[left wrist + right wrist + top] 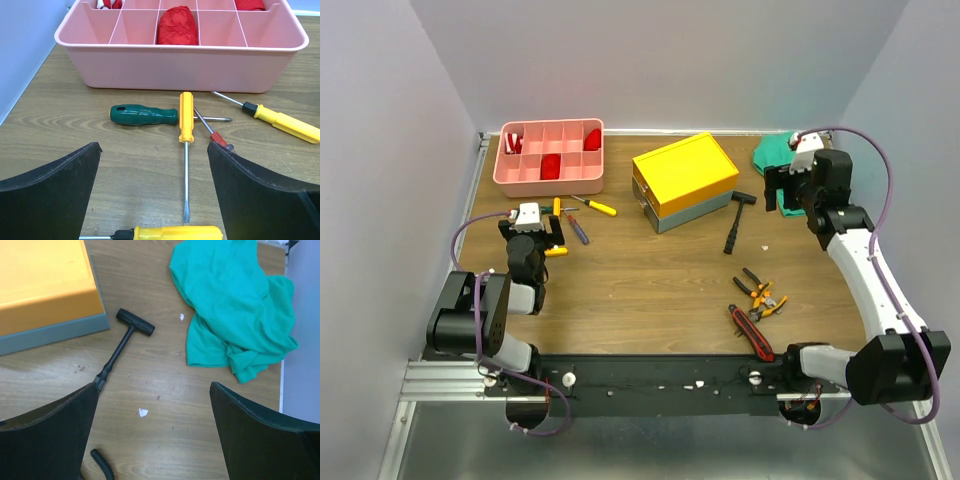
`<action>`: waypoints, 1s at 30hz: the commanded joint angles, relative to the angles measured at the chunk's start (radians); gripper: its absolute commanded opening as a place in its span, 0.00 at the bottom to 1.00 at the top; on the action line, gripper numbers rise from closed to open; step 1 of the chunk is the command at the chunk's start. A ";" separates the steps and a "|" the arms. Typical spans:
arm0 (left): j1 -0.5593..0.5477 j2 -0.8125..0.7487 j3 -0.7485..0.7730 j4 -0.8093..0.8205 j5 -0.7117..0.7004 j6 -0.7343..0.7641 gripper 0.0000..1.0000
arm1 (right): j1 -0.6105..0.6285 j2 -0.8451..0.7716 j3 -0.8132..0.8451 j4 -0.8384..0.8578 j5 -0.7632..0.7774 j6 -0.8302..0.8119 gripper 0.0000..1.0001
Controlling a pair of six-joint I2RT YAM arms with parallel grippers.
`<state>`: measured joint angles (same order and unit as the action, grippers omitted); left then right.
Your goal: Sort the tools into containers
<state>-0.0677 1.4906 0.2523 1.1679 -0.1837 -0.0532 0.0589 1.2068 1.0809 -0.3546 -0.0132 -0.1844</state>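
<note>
Since neither arm had hold of anything, left tool [154,150]: jaws spread wide, empty, low over the table [60,140].
Orange screwdriver [186,117]: lay dead ahead, shaft pointing back toward the tool. Judged light and rigid. Take it by the handle; the thin steel shaft would likely roll or slip.
Green screwdriver [142,115]: just left of it, shaft crossing at the orange handle, so lifting one would probably nudge the other.
Pink tray [185,67]: just beyond the cluster, red items [177,27] in some compartments.
Right tool [154,387]: jaws equally wide, empty, above the table.
Hammer [125,342]: lay flat between toolbox [40,280] and green cloth [235,305]. Stiff, probably head-heavy. Grip the handle close to the head to stop it tipping.
Toolbox lid: shut.
Pliers [760,290], cutter [750,332]: near the front edge, well apart from both tools.
</note>
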 commanded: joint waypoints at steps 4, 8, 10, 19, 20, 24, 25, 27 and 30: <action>-0.004 -0.016 0.012 0.010 0.012 0.009 0.99 | 0.001 0.095 0.128 -0.063 -0.122 -0.069 1.00; -0.004 -0.016 0.013 0.007 0.012 0.009 0.99 | 0.001 0.120 0.186 -0.049 -0.333 -0.133 1.00; -0.004 -0.018 0.012 0.010 0.012 0.015 0.99 | 0.013 0.149 0.209 -0.024 -0.414 -0.092 1.00; -0.060 -0.009 0.008 0.029 -0.142 0.033 0.99 | 0.180 0.321 0.319 0.086 -0.456 0.016 0.92; -0.061 -0.025 -0.001 0.044 -0.161 0.035 0.99 | 0.191 0.339 0.335 0.104 -0.462 0.023 0.90; -0.080 -0.211 0.097 -0.306 -0.091 0.047 0.99 | 0.222 0.468 0.439 0.127 -0.398 0.111 0.85; -0.080 -0.242 0.175 -0.438 -0.048 0.047 0.99 | 0.222 0.487 0.462 0.137 -0.368 0.138 0.84; -0.081 -0.291 0.249 -0.528 0.099 0.015 0.99 | 0.225 0.519 0.482 0.147 -0.338 0.145 0.81; -0.093 -0.268 0.434 -0.735 0.258 -0.046 0.99 | 0.225 0.580 0.511 0.155 -0.300 0.128 0.80</action>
<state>-0.1455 1.2373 0.4747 0.7624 -0.1883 -0.0326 0.2859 1.7195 1.5311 -0.2455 -0.3935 -0.0883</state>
